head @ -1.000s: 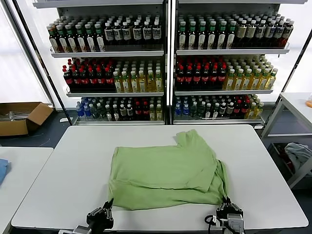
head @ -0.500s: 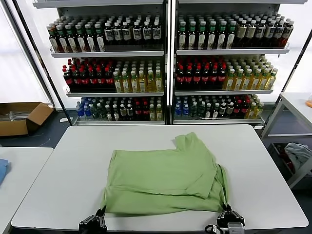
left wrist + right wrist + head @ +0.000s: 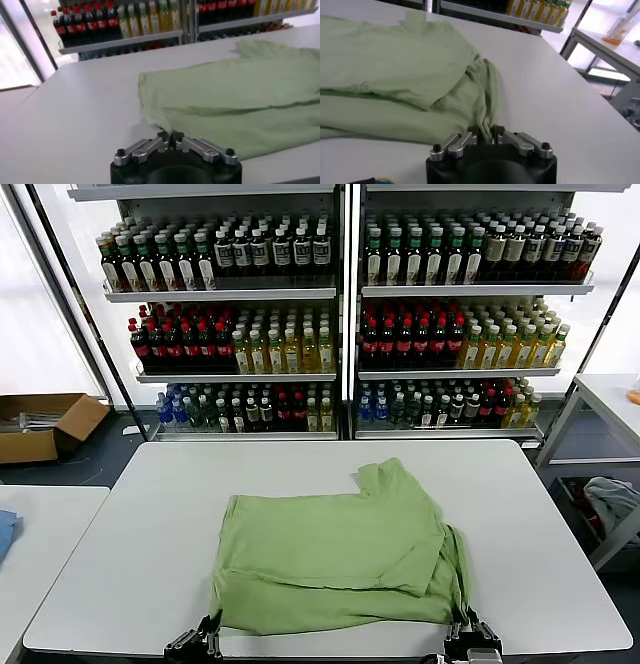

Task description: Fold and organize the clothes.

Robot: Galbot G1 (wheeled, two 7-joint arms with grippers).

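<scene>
The T-shirt (image 3: 335, 549) lies plain side up in the lower middle of the head view, partly folded on the white counter (image 3: 130, 524), with a sleeve poking toward the upper right of the garment. I am letting go of both near corners of its hem. My left gripper (image 3: 205, 634) sits at the bottom left of the cloth, jaws starting to open on the corner, as the left wrist view shows (image 3: 169, 137). My right gripper (image 3: 463, 632) is at the bottom right, jaws opening on a bunched fold of fabric (image 3: 485, 131). I judge I am releasing the two corners, having drawn the hem toward me. Both arms reach in low from the counter's near edge, wrists almost level, jaws pointing away from me across the cloth.
</scene>
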